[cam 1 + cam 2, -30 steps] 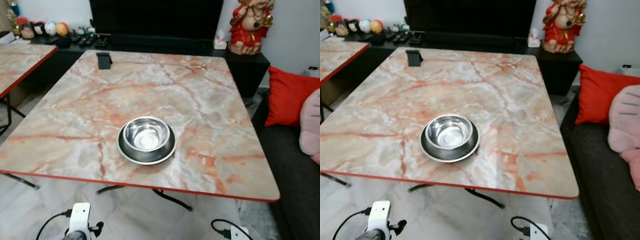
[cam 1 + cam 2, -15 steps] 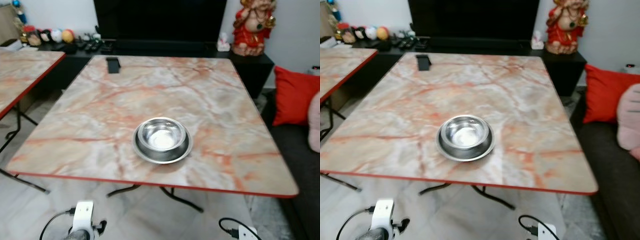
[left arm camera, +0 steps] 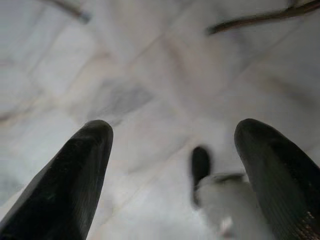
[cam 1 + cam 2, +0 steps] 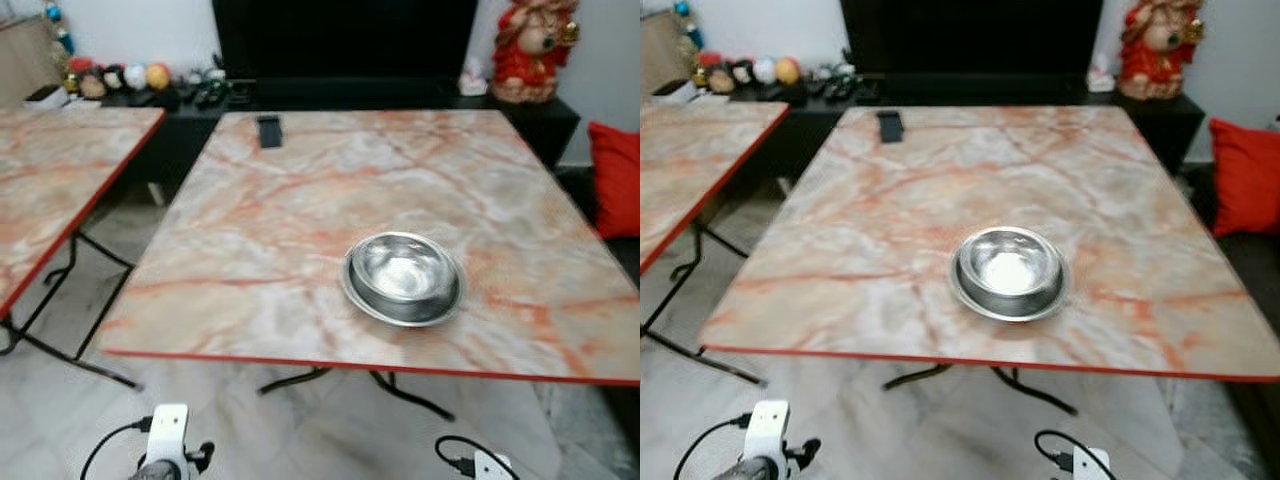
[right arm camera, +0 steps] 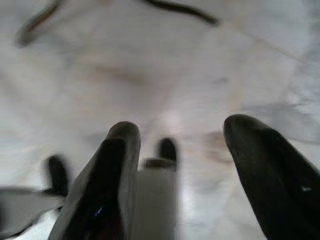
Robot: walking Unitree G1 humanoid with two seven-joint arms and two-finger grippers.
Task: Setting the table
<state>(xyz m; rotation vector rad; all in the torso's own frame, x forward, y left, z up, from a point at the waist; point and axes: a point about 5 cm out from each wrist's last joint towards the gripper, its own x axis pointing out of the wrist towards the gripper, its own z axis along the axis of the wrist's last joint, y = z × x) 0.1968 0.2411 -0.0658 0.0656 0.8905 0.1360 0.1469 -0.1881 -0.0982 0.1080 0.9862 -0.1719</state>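
A steel bowl [image 4: 403,272] stands in a steel plate [image 4: 402,302] near the front edge of the marble-patterned table [image 4: 300,200], about midway across. Both arms hang low below the table's front edge, their wrists showing at the bottom of the eye views. In the left wrist view my left gripper [image 3: 172,175] is open over the pale floor, nothing between its fingers. In the right wrist view my right gripper [image 5: 182,165] is open too, also empty, pointing down at the floor.
A small black object [image 4: 268,130] lies at the table's far left corner. A second marble table [image 4: 60,170] stands to the left with a floor gap between. A black TV cabinet [image 4: 340,95] with a red figurine [image 4: 532,50] runs behind. A red cushion [image 4: 618,178] is at the right.
The whole view has swung to the left: the bowl and table now sit further right in the picture and the second table shows more. The bowl has not moved on the table.
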